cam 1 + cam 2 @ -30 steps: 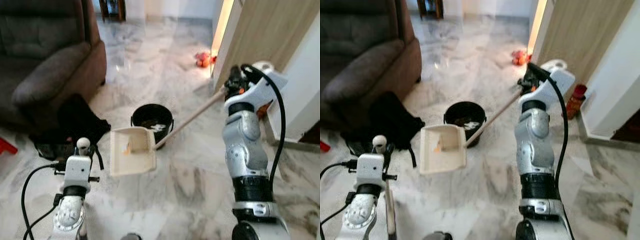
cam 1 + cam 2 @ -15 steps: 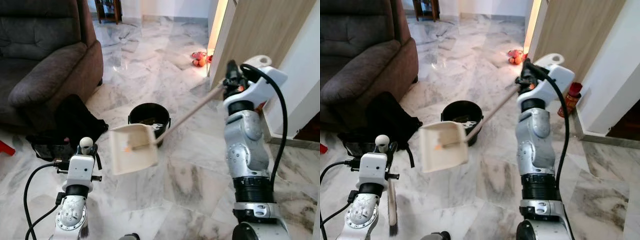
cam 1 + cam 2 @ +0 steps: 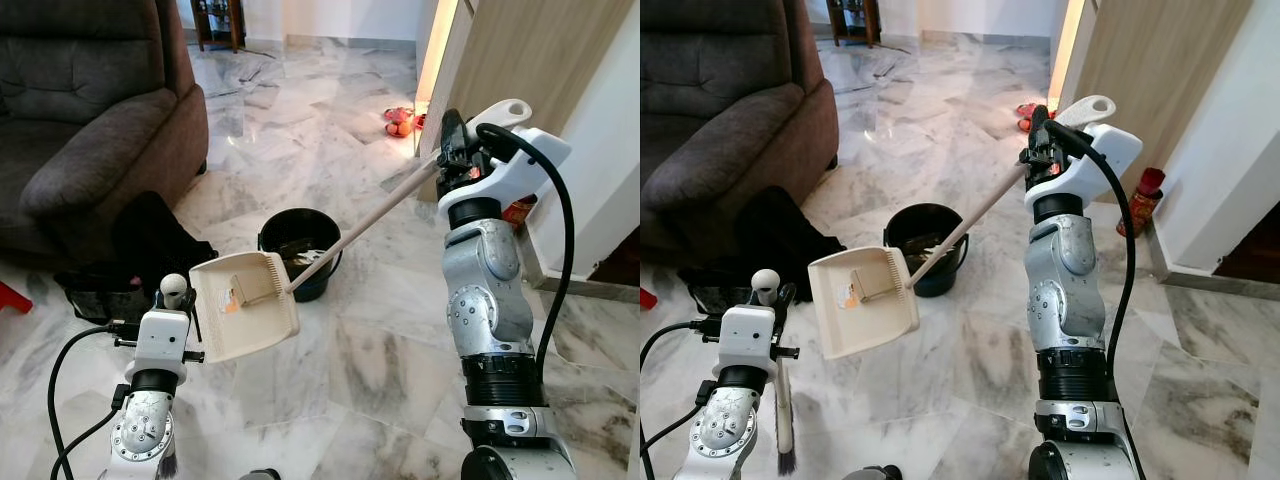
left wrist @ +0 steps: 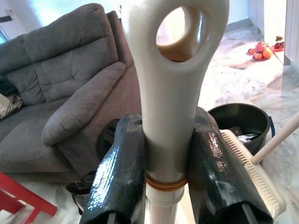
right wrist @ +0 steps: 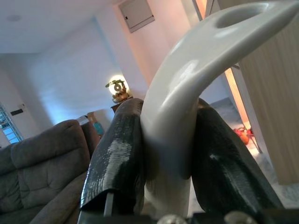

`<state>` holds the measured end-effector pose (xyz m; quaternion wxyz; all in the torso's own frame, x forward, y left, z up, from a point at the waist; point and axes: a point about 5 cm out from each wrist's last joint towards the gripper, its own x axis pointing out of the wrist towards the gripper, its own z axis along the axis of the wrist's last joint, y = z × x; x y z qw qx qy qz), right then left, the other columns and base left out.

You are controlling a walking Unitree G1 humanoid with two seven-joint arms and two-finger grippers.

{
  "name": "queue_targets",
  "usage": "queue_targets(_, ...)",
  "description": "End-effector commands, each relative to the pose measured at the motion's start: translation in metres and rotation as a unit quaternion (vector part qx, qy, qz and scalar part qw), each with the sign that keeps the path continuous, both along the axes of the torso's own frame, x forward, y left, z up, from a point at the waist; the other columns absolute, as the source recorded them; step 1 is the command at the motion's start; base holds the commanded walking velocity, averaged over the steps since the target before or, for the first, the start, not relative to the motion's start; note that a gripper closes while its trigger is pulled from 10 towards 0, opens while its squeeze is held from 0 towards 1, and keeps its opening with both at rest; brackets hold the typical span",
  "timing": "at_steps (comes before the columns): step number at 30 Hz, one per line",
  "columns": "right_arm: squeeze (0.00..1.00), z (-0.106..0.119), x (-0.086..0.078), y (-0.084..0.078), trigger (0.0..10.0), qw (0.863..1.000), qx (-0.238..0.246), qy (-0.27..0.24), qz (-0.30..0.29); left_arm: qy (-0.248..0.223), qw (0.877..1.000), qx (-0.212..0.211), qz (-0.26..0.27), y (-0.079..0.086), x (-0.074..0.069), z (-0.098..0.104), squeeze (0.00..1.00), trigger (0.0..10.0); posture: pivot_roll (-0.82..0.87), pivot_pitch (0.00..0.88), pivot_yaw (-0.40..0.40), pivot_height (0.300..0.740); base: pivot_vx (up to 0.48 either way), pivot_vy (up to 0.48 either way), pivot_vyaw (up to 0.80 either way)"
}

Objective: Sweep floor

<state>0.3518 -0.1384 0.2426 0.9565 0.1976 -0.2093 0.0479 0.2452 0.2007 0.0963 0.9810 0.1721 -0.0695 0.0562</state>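
Note:
My right gripper [image 5: 166, 154] is shut on the white loop end of a cream dustpan's long handle [image 3: 370, 215], held up at chest height [image 3: 452, 160]. The dustpan [image 3: 243, 305] hangs tilted in the air, just to the near left of a black bucket [image 3: 300, 250] on the marble floor. An orange and white label is stuck to the pan. My left gripper [image 4: 166, 140] is shut on the white top of a broom handle [image 3: 172, 288]. The broom stands low at my left side, and its dark bristles [image 3: 787, 458] touch the floor.
A dark grey sofa [image 3: 90, 110] fills the left, with a black bag [image 3: 150, 245] on the floor at its foot. A wooden door [image 3: 540, 60] and white wall stand at the right. Orange items [image 3: 400, 120] lie by the doorway, and a red bottle [image 3: 1143, 195] stands near the wall.
The dustpan has swung left and toward me, away from the bucket's rim. My right gripper has risen a little with the handle. The left arm has stayed put.

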Motion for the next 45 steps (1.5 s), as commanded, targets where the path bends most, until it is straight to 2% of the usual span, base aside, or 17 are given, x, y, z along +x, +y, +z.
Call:
queue_targets(1,0.0,0.0201,-0.0073,-0.0001,10.0,0.998,0.016,-0.056,0.003,-0.026,1.0,0.014,-0.008,-0.0001,0.0014,0.0111,0.0,10.0,0.21,0.041,-0.014,0.74,0.0,0.0,0.0)
queue_targets(12,0.0,0.0183,-0.0076,0.0037,10.0,0.999,0.014,-0.051,0.009,-0.027,1.0,0.015,-0.004,0.0003,0.0005,0.0117,0.0,10.0,0.21,0.049,-0.015,0.74,0.115,0.0,0.0)
queue_targets(45,0.0,0.0176,-0.0081,0.0073,10.0,0.999,-0.003,-0.049,0.015,-0.03,0.999,0.016,0.002,0.0018,0.0004,0.0122,0.0,10.0,0.21,0.049,-0.018,0.74,0.268,0.0,0.1)
